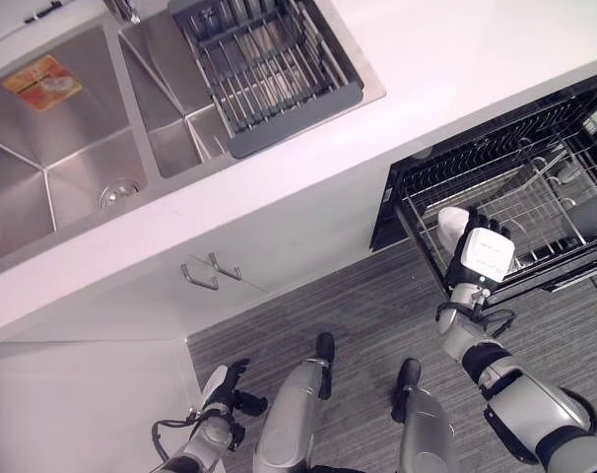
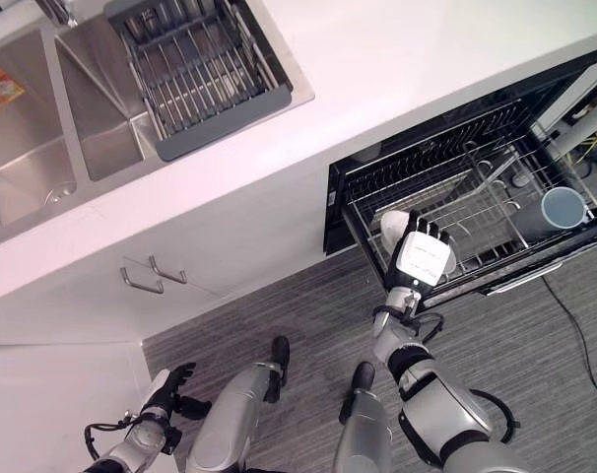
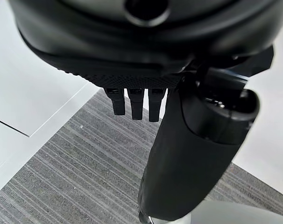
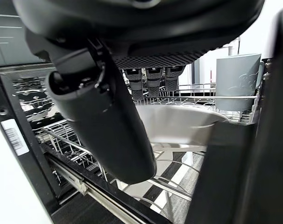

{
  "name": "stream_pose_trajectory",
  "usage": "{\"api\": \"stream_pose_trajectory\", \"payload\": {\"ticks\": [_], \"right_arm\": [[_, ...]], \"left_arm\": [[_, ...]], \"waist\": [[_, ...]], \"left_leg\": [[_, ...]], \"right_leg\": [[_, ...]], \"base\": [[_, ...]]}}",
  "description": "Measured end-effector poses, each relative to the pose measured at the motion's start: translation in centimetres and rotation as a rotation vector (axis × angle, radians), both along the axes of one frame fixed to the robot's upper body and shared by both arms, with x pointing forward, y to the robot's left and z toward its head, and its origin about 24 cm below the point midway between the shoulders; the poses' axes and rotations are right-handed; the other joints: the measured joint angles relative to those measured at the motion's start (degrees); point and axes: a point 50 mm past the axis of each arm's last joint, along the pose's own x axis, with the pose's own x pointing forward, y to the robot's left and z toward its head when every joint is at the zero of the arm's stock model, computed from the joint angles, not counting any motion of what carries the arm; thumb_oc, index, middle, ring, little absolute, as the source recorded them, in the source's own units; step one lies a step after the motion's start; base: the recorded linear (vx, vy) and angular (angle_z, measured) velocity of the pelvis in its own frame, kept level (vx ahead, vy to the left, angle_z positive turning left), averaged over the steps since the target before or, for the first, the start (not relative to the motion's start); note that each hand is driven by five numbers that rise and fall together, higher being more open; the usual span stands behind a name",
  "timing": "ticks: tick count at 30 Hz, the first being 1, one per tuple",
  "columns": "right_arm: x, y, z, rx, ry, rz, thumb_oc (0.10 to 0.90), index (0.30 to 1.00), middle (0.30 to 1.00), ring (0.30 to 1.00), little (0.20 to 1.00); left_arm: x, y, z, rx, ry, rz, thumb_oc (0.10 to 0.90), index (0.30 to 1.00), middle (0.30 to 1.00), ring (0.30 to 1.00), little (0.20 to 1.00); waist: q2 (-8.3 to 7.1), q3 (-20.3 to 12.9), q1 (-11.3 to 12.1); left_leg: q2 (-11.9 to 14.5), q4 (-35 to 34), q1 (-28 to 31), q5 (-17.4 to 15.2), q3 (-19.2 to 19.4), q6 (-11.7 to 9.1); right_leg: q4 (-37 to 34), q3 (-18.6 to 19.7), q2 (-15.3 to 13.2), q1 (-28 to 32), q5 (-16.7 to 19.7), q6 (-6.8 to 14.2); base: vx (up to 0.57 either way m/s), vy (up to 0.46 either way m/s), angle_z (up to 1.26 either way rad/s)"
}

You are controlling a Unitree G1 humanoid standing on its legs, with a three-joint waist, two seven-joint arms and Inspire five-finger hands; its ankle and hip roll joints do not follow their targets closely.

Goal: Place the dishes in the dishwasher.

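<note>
The right robot hand [image 2: 423,258] reaches over the front of the pulled-out dishwasher rack [image 2: 496,212], and a white bowl [image 2: 397,229] sits just past its fingers — in the right wrist view the bowl [image 4: 179,122] lies tilted on the wires, below the fingers [image 4: 153,80]. Those fingers point straight out, the thumb stands apart, and nothing is clasped, so the bowl seems not yet to have been grasped; whether a fingertip touches it I cannot tell. A grey-blue cup [image 2: 563,209] stands further along the same rack. The step in hand looks like taking hold of the bowl in the rack. Next the right hand should close its fingers on the bowl. The left robot hand [image 1: 223,386] hangs low by the white cabinet, fingers relaxed and empty. On the counter [image 1: 456,59], the sink's drying rack [image 1: 269,69] appears to hold no dishes.
</note>
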Motion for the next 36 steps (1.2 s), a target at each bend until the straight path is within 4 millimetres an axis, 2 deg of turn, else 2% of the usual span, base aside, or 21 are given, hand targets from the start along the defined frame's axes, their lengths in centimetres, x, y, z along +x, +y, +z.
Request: {"api": "stream_pose_trajectory", "payload": {"ticks": [3, 5, 6, 7, 8, 12, 16, 19, 21, 24, 33, 35, 36], "right_arm": [[-0.5, 0.0, -0.8, 0.023, 0.048, 0.004, 0.800, 0.900, 0.900, 0.900, 0.900], [-0.9, 0.1, -1.9, 0.125, 0.116, 0.009, 0.800, 0.900, 0.900, 0.900, 0.900], [-1.0, 0.6, -2.7, 0.380, 0.141, 0.003, 0.800, 0.900, 0.900, 0.900, 0.900], [-1.1, 0.8, -3.2, 0.518, 0.140, -0.013, 0.800, 0.900, 0.900, 0.900, 0.900], [-1.6, 1.4, -4.4, 0.852, 0.135, -0.063, 0.800, 0.900, 0.900, 0.900, 0.900], [-1.6, 1.8, -4.9, 1.118, 0.116, -0.057, 0.800, 0.900, 0.900, 0.900, 0.900], [-1.0, 0.1, -4.0, 1.230, 0.065, -0.062, 0.800, 0.900, 0.900, 0.900, 0.900], [-0.6, -1.2, -3.2, 1.282, 0.042, -0.048, 0.800, 0.900, 0.900, 0.900, 0.900], [-0.5, -1.3, -3.0, 1.315, 0.035, -0.043, 0.800, 0.900, 0.900, 0.900, 0.900], [-0.4, -1.1, -3.0, 1.333, 0.056, -0.028, 0.800, 0.900, 0.900, 0.900, 0.900], [0.5, 0.3, -1.3, 1.346, -0.011, 0.051, 0.800, 0.900, 0.900, 0.900, 0.900], [0.6, 0.8, -1.1, 1.354, -0.026, 0.063, 0.800, 0.900, 0.900, 0.900, 0.900], [0.8, 1.8, -0.5, 1.401, -0.059, 0.105, 0.800, 0.900, 0.900, 0.900, 0.900]], "left_arm": [[-0.6, 0.2, -0.3, 0.001, 0.022, 0.014, 0.800, 0.900, 0.900, 0.900, 0.900], [-1.4, 0.5, -0.7, 0.002, 0.056, 0.020, 0.800, 0.900, 0.900, 0.900, 0.900], [-2.0, 0.7, -0.9, 0.000, 0.070, 0.034, 0.800, 0.900, 0.900, 0.900, 0.900], [-2.1, 0.8, -0.9, -0.001, 0.076, 0.040, 0.800, 0.900, 0.900, 0.900, 0.900], [-2.5, 0.9, -1.0, -0.001, 0.090, 0.055, 0.800, 0.900, 0.900, 0.900, 0.900], [-2.3, 0.8, -1.0, 0.002, 0.104, 0.030, 0.800, 0.900, 0.900, 0.900, 0.900], [-2.1, 0.9, -0.9, 0.013, 0.113, 0.029, 0.800, 0.900, 0.900, 0.900, 0.900], [-2.7, 1.3, -1.1, 0.023, 0.138, 0.038, 0.800, 0.900, 0.900, 0.900, 0.900], [-3.1, 1.4, -1.3, 0.025, 0.152, 0.045, 0.800, 0.900, 0.900, 0.900, 0.900], [-4.1, 1.6, -1.6, 0.025, 0.173, 0.062, 0.800, 0.900, 0.900, 0.900, 0.900], [-3.8, 1.7, -1.5, 0.018, 0.152, 0.068, 0.800, 0.900, 0.900, 0.900, 0.900], [-3.8, 1.7, -1.5, 0.017, 0.150, 0.069, 0.800, 0.900, 0.900, 0.900, 0.900], [-3.9, 1.8, -1.5, 0.018, 0.152, 0.073, 0.800, 0.900, 0.900, 0.900, 0.900]], "waist": [[0.03, -1.9, -0.2], [-0.41, -4.2, 0.0], [-1.02, -5.2, -0.1], [-1.24, -5.3, -0.1], [-1.85, -5.8, 0.0], [-2.58, -6.6, 0.0], [-2.59, -6.6, -0.1], [-2.60, -6.6, -0.1], [-2.64, -6.5, -0.2], [-2.79, -6.2, -0.2], [-3.45, -5.4, -0.3], [-3.49, -5.4, -0.5], [-3.66, -5.3, -1.0]], "left_leg": [[0.0, -0.1, 0.3, -0.3, -0.7, 0.3], [0.1, 0.0, 1.1, -0.7, -0.8, 0.0], [0.0, -0.1, 1.8, -1.1, -0.8, 0.0], [0.0, 0.0, 2.4, -1.3, -0.8, -0.1], [0.1, 0.1, 3.8, -1.9, -0.8, -0.1], [0.2, 0.8, 4.1, -2.5, -0.7, 0.0], [0.1, 1.2, 4.1, -2.7, -0.6, 0.1], [0.1, 1.3, 4.1, -2.7, -0.5, 0.1], [0.1, 1.3, 4.1, -2.7, -0.4, 0.1], [0.2, 1.3, 3.9, -2.7, -0.3, 0.1], [0.4, 1.5, 3.9, -3.1, 0.6, 0.3], [0.5, 1.6, 3.9, -3.2, 0.7, 0.2], [0.6, 1.6, 3.9, -3.3, 0.8, 0.2]], "right_leg": [[-2.4, -1.0, 0.4, 1.9, 0.7, -0.1], [-4.4, -1.3, 0.7, 3.6, 1.4, 0.3], [-5.2, -1.3, 0.8, 4.7, 1.5, 0.3], [-5.5, -1.4, 0.9, 5.5, 1.6, 0.3], [-5.9, -1.3, 1.0, 6.8, 1.5, 0.3], [-5.3, -1.3, 0.9, 7.5, 0.9, 0.4], [-4.8, -1.2, 0.7, 7.5, 0.8, 0.3], [-4.9, -1.1, 0.7, 7.3, 0.8, 0.3], [-4.9, -1.0, 0.7, 7.0, 0.8, 0.3], [-4.8, -0.9, 0.7, 6.7, 0.8, 0.3], [-4.7, 0.2, 0.8, 6.5, 0.8, 0.3], [-4.7, 0.3, 0.9, 6.5, 0.8, 0.3], [-4.9, 0.4, 1.0, 6.5, 0.8, 0.3]], "base": [[0.09, -0.030, 0.09], [0.14, -0.047, 0.05], [0.17, -0.054, 0.02], [0.17, -0.061, -0.01], [0.12, -0.052, -0.02], [0.05, -0.033, -0.01], [0.03, -0.002, -0.01], [0.00, 0.000, 0.00], [0.02, 0.003, -0.04], [0.01, 0.004, -0.02], [0.00, 0.003, -0.05], [0.00, 0.001, -0.02], [-0.02, 0.011, -0.04]]}}
